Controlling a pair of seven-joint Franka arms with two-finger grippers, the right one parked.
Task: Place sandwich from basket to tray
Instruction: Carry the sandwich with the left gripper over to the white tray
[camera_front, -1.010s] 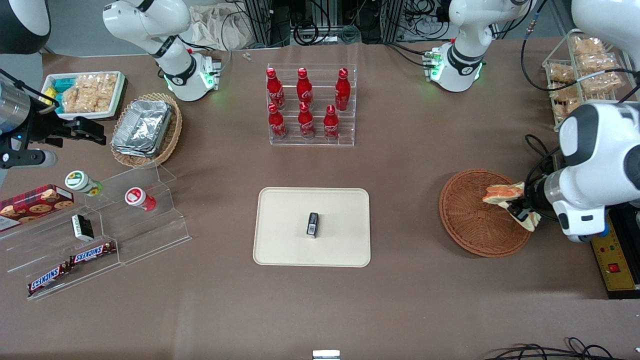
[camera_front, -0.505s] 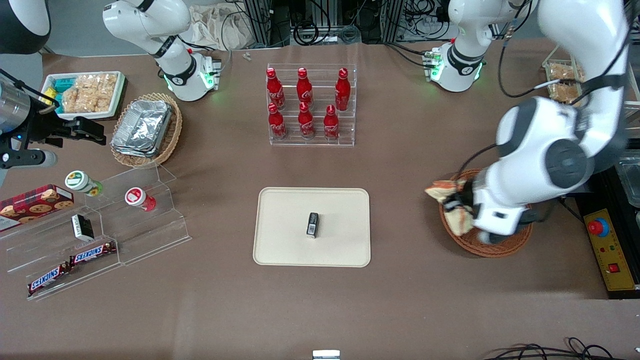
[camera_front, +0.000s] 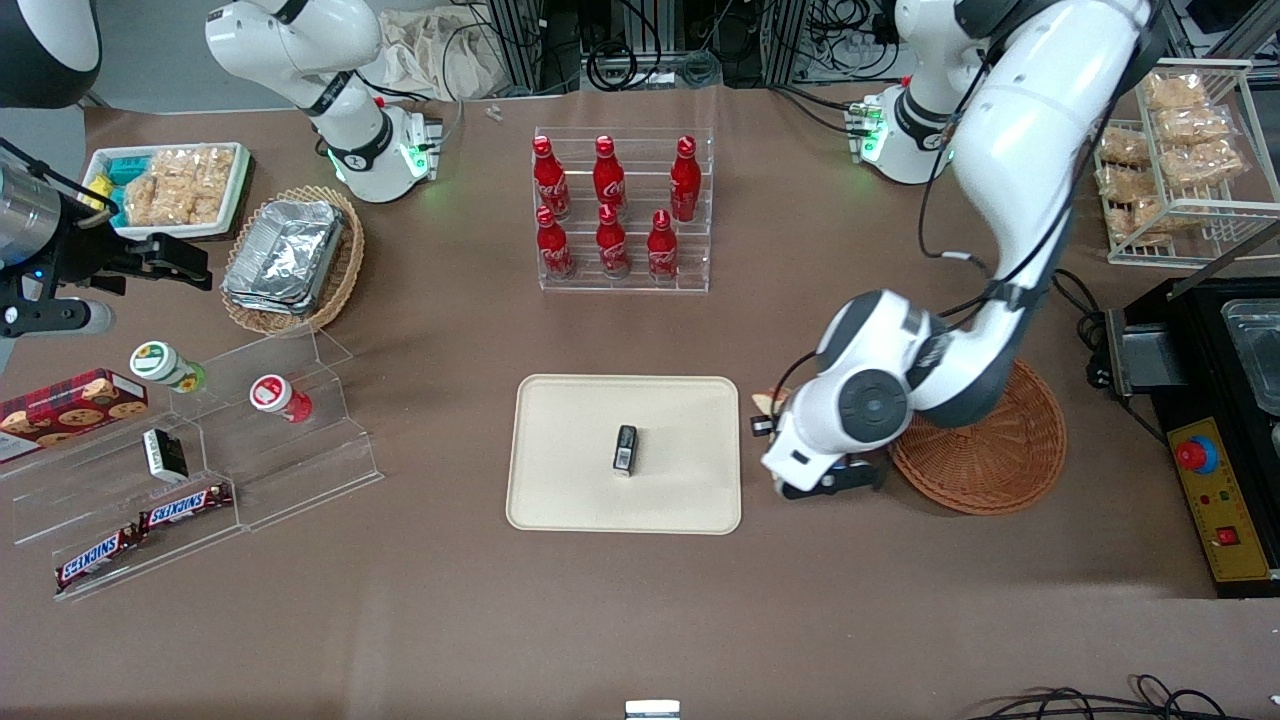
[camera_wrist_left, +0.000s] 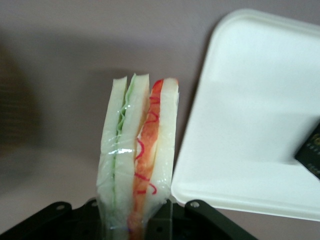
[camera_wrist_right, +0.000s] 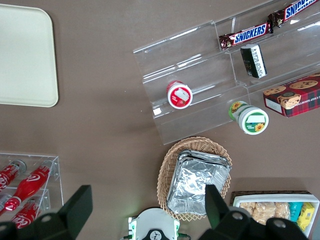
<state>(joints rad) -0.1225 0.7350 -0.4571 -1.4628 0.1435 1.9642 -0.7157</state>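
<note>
Gripper (camera_wrist_left: 135, 222) clamped on the sandwich (camera_wrist_left: 137, 155), carried just off the tray (camera_front: 560, 400) edge nearest the basket (camera_front: 1010, 450). A second ago it hung over the basket; now the basket looks empty, I think. I'd travel on past the rim, set down short of the small dark box (camera_front: 625, 448), then release low.

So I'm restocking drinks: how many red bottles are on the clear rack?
6. Three red cola bottles stand on the clear acrylic rack's upper step, three on the lower step nearer the camera. None looks hidden.
</note>
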